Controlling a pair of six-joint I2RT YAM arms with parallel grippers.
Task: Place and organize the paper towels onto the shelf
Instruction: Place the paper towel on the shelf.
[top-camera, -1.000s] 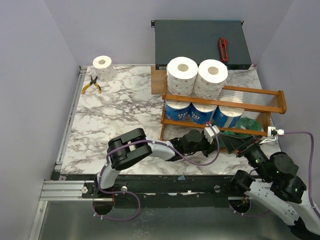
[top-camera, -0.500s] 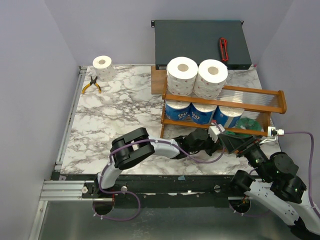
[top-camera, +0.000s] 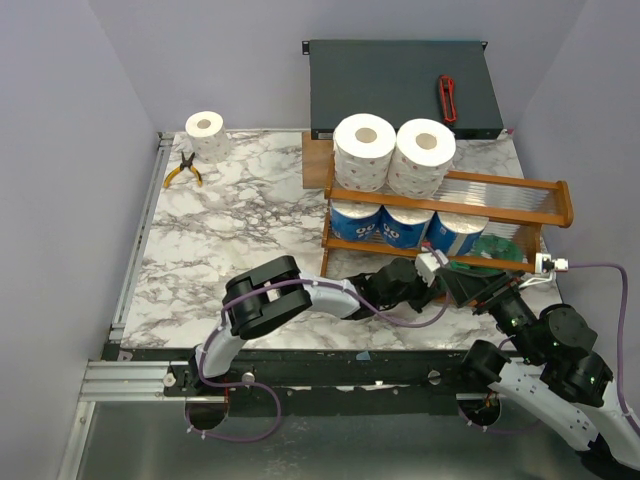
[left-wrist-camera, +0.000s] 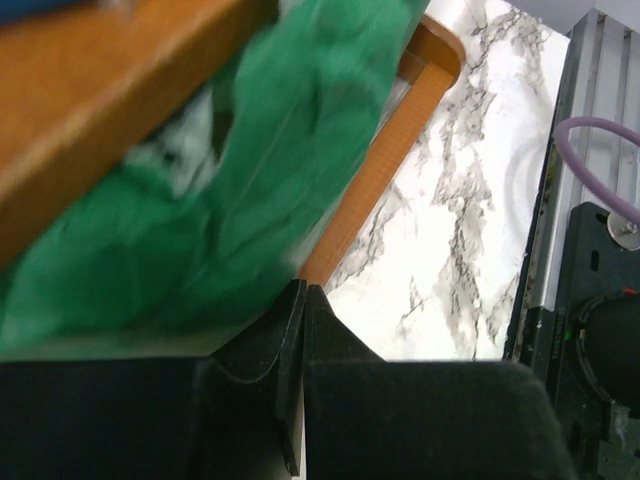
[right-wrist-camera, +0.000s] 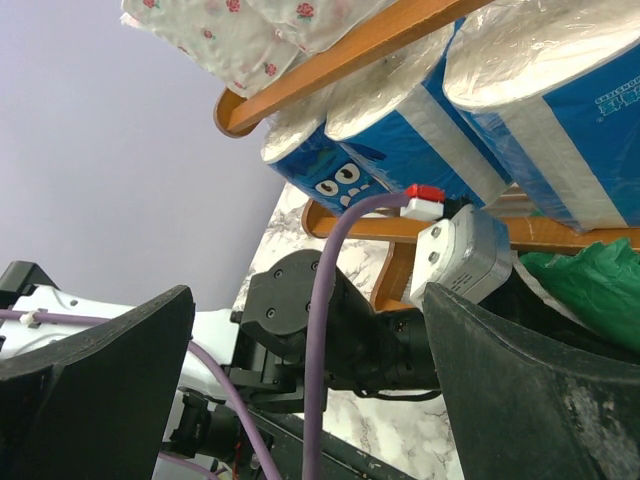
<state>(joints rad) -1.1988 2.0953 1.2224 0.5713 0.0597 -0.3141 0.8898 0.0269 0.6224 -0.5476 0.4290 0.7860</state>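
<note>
The shelf stands at the right of the table. Its top tier carries two white flower-printed paper towels, the middle tier three blue-wrapped ones, and the bottom tier a green-wrapped one. One bare white roll stands at the far left corner. My left gripper is shut on nothing, right beside the green roll under the shelf's wooden rail. My right gripper is open and empty at the shelf's front, facing the left wrist, below the blue rolls.
Yellow-handled pliers lie next to the bare roll. A dark grey metal box with a red tool on it sits behind the shelf. A purple cable runs between my right fingers. Both arms crowd the shelf's front.
My left arm has pushed a little further right, towards the shelf's bottom tier. The right arm and the rolls have stayed put.
</note>
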